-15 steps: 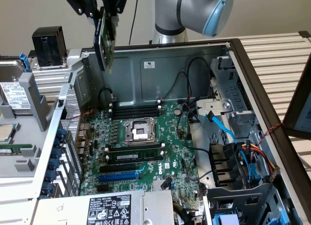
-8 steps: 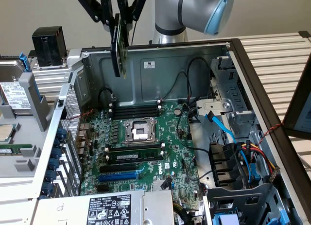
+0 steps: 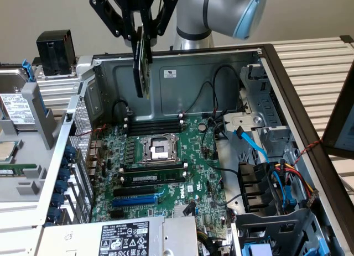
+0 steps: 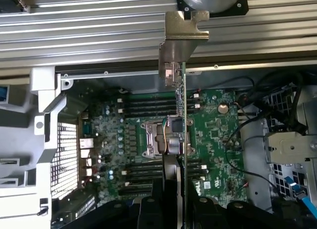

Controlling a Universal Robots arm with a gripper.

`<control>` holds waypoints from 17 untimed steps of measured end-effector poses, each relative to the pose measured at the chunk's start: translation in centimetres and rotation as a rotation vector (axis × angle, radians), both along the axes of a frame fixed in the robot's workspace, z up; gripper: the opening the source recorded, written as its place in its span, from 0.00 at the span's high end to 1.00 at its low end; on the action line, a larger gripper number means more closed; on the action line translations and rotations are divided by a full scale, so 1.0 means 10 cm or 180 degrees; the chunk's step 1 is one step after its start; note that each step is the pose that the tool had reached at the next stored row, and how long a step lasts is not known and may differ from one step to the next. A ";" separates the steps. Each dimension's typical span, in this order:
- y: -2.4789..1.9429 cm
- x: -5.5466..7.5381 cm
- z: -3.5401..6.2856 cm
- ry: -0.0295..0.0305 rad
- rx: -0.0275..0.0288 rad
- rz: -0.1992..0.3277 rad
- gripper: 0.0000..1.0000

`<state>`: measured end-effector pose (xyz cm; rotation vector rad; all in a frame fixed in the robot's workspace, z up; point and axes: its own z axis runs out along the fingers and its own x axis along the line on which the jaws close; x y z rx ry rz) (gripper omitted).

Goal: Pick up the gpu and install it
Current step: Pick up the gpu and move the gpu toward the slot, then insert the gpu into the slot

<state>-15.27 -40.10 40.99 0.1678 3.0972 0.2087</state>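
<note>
While the gripper [image 3: 142,39] is clamping its black fingers [image 3: 117,18] on the upper end of the gpu [image 3: 142,68], the card is hanging upright and edge-on directly beneath it. The card is hanging in the air over the open computer case [image 3: 221,68]. The jaws are pressing on both faces of the card, one from each side. Its lower end is hanging clear of the large green motherboard [image 3: 166,173] and is not touching any slot.

In the wrist view, the camera is looking down along the card's thin green edge. The silver end bracket [image 4: 179,46] is sticking out at the far end. The CPU socket [image 4: 156,135] is lying on the board below, just beside the line of the card. The blue expansion slot [image 3: 135,200] is sitting empty on the near part of the board, well apart from the card. One long memory stick is sitting in its slot between that slot and the socket.

As for writing, the power supply [image 3: 124,239] at the near edge is carrying a black and white label. The label is showing rows of certification marks, but its print is too small to read. A small white sticker [image 3: 170,73] is showing on the case's far wall, also unreadable. A white maker's logo [image 3: 178,192] is printed on the motherboard, though its letters cannot be made out with certainty. On the exterior view's left, a hard drive [image 3: 14,109] with a white label is lying outside the case, and its text is too small to read.
</note>
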 end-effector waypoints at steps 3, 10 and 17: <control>0.000 0.05 -0.019 0.0014 0.0000 0.0026 0.72; 0.000 0.06 -0.042 0.0026 -0.0002 0.0380 0.72; 0.000 0.06 -0.073 0.0040 -0.0002 0.0760 0.72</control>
